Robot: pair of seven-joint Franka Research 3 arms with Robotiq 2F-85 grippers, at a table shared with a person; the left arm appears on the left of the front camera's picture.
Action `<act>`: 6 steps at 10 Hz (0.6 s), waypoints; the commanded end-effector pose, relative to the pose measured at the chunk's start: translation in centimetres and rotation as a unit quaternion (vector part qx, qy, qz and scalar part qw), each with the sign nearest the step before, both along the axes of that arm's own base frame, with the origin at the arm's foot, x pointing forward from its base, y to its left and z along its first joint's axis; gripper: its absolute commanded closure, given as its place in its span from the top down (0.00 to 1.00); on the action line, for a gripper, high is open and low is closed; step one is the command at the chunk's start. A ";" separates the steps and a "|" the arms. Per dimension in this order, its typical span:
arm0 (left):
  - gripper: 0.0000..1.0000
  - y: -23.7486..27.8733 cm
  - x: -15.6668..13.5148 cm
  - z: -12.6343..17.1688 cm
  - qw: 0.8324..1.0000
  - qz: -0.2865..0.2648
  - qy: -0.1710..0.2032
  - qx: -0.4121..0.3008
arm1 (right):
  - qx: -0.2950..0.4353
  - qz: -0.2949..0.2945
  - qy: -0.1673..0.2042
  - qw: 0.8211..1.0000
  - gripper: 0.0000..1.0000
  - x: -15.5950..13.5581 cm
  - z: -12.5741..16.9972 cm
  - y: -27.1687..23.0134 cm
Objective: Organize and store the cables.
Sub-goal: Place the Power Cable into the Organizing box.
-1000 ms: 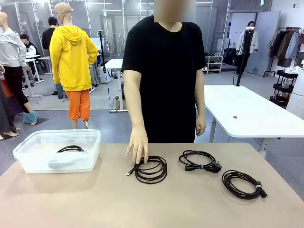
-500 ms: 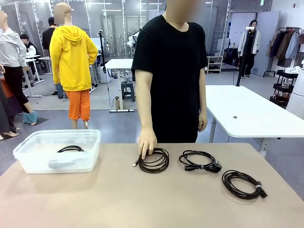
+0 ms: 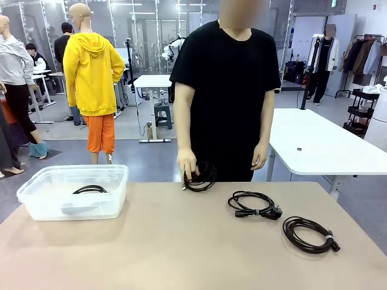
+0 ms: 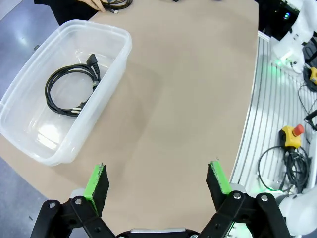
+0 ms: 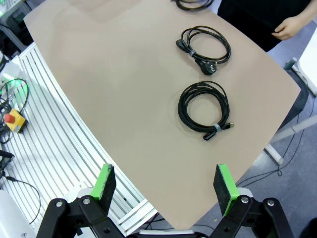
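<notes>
Across the table, the person's hand (image 3: 186, 164) holds one coiled black cable (image 3: 201, 176) lifted just off the far edge. Two more coiled cables lie on the tabletop: one with a plug (image 3: 254, 204) (image 5: 205, 43) and one nearer the right edge (image 3: 309, 234) (image 5: 204, 109). Another coil (image 3: 89, 189) (image 4: 72, 89) lies inside the clear plastic bin (image 3: 48, 205) (image 4: 126, 44) at the left. My left gripper (image 4: 157, 178) hangs open above bare table beside the bin. My right gripper (image 5: 166, 182) is open over the table's near edge, well short of the coils.
The tan table (image 3: 181, 254) has wide free room in its middle and front. A ribbed metal base with an emergency-stop button (image 4: 292, 134) (image 5: 12, 121) and loose wires runs along my side. A white table (image 3: 320, 145) stands behind the person.
The person has slid the left coil toward the far edge and lifted it off the table, stepping to the right. The other coils, the bin and both grippers stay put.
</notes>
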State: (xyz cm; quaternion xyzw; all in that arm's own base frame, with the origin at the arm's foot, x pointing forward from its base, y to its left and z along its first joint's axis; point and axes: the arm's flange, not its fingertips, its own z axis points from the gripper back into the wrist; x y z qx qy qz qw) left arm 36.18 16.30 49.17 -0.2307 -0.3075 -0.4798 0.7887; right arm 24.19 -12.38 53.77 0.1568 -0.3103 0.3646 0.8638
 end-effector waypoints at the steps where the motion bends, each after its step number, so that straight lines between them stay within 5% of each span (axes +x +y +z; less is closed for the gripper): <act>1: 1.00 0.1 0.1 0.1 1.000 0.004 0.005 0.003 | 0.003 -0.004 -0.002 1.000 1.00 0.2 0.2 0.2; 4: 1.00 0.1 0.1 0.1 1.000 0.004 0.005 0.003 | 0.000 0.000 0.000 1.000 1.00 0.0 0.0 0.0; 6: 1.00 0.1 0.1 0.1 1.000 0.004 0.005 0.003 | -0.129 0.016 0.001 0.991 1.00 4.7 2.1 5.3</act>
